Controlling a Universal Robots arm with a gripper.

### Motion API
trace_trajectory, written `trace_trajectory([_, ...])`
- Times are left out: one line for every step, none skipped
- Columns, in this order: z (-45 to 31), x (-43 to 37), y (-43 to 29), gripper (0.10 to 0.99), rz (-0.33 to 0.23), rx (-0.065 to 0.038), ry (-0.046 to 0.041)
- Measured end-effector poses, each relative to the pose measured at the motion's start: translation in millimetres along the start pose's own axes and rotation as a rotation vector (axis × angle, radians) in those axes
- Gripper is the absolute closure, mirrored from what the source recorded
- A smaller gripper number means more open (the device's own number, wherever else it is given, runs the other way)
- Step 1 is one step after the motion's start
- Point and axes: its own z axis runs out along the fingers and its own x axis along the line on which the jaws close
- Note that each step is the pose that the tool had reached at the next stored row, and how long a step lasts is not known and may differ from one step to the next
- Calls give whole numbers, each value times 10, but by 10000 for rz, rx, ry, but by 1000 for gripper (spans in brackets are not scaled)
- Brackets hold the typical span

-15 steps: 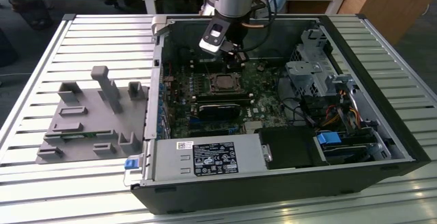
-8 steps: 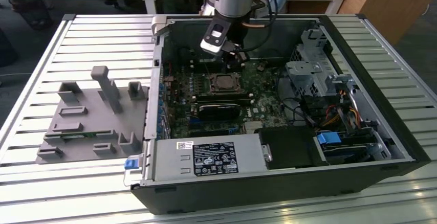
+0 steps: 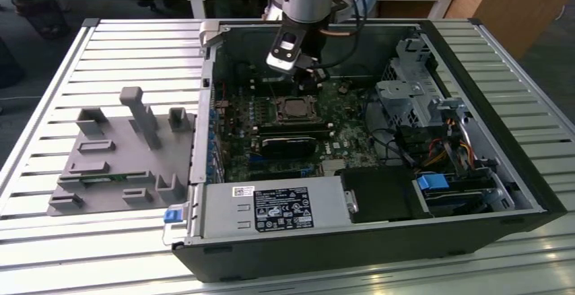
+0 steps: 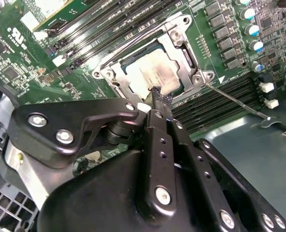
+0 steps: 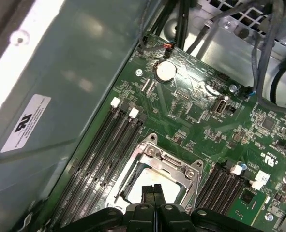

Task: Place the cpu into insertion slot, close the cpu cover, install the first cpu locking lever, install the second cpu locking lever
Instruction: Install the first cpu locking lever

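Observation:
The cpu point(image 4: 155, 72), a silver-tan square chip, lies in the socket on the green motherboard point(image 4: 46, 63). The silvery cpu cover point(image 4: 135, 50) lies flat around it. A thin metal locking lever point(image 4: 234, 100) sticks out from one socket corner over the memory slots. My gripper point(image 4: 157, 94) hovers just over the socket's edge, shut with nothing between its black fingers. In the first wrist view the gripper point(image 5: 154, 191) hangs over the cpu point(image 5: 145, 176) and the cover point(image 5: 174, 166). In the exterior view the gripper point(image 3: 310, 73) is inside the open case, just behind the socket point(image 3: 295, 108).
The open computer case point(image 3: 503, 174) lies on a slatted metal table point(image 3: 108, 46). A power supply point(image 3: 269, 207) sits at the front, and a drive cage point(image 3: 409, 100) and cables at the exterior view's right. A grey fixture block point(image 3: 117, 153) stands outside the case, at that view's left.

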Motion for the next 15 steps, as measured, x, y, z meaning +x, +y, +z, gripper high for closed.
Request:
trace_trajectory([0, 0, 0, 965, -71, 0, 2])
trace_trajectory([0, 0, 0, 965, -135, -1, 5])
trace_trajectory([0, 0, 0, 965, -195, -2, 7])
trace_trajectory([0, 0, 0, 965, -254, -2, 9])
trace_trajectory([0, 0, 0, 965, -314, -3, 11])
trace_trajectory([0, 0, 0, 965, -377, -3, 13])
trace_trajectory([0, 0, 0, 965, -434, -4, 15])
trace_trajectory([0, 0, 0, 965, -496, -4, 17])
trace_trajectory([0, 0, 0, 965, -555, -4, 19])
trace_trajectory([0, 0, 0, 965, -612, -5, 21])
trace_trajectory([0, 0, 0, 965, -669, -5, 22])
trace_trajectory([0, 0, 0, 965, -727, -6, 25])
trace_trajectory([0, 0, 0, 965, -785, -6, 26])
trace_trajectory([0, 0, 0, 965, -844, -7, 28])
trace_trajectory([0, 0, 0, 965, -897, -8, 31])
